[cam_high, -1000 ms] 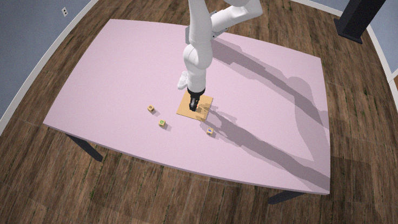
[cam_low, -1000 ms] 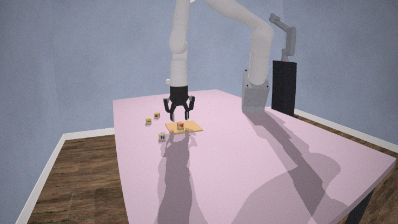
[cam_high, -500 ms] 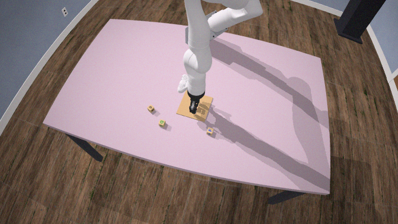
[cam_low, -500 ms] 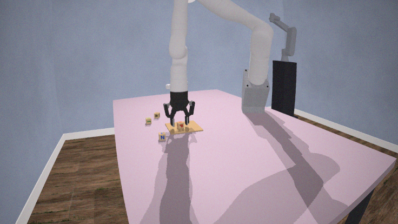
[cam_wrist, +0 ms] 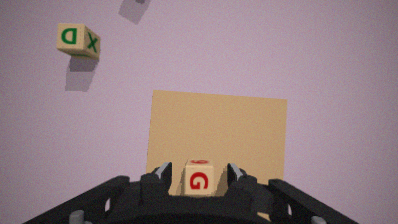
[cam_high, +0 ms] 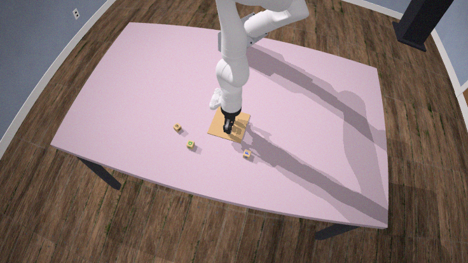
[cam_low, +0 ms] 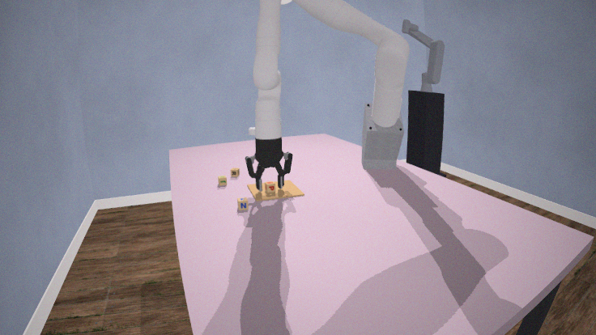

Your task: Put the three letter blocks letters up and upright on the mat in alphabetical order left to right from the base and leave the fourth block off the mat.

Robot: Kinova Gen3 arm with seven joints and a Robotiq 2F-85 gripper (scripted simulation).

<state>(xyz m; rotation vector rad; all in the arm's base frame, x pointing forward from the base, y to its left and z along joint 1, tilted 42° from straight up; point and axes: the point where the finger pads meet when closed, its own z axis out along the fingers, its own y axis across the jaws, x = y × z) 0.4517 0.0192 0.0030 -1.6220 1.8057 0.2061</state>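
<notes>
A tan mat (cam_high: 232,131) lies on the pink table, also in the wrist view (cam_wrist: 217,137). A block with a red G on top rests on the mat near its middle. My gripper (cam_low: 270,192) is lowered over it with a finger on each side and a small gap to each, so it is open and not clamping. A block with a green D on top and an X on its side (cam_wrist: 78,41) (cam_high: 191,144) lies off the mat. A block with blue letters (cam_high: 247,154) and another block (cam_high: 177,127) also lie off the mat.
The arm's base (cam_low: 381,143) stands at the far side of the table. A black post (cam_low: 424,131) stands behind it, off the table. The loose blocks sit towards the table's edge beyond the mat.
</notes>
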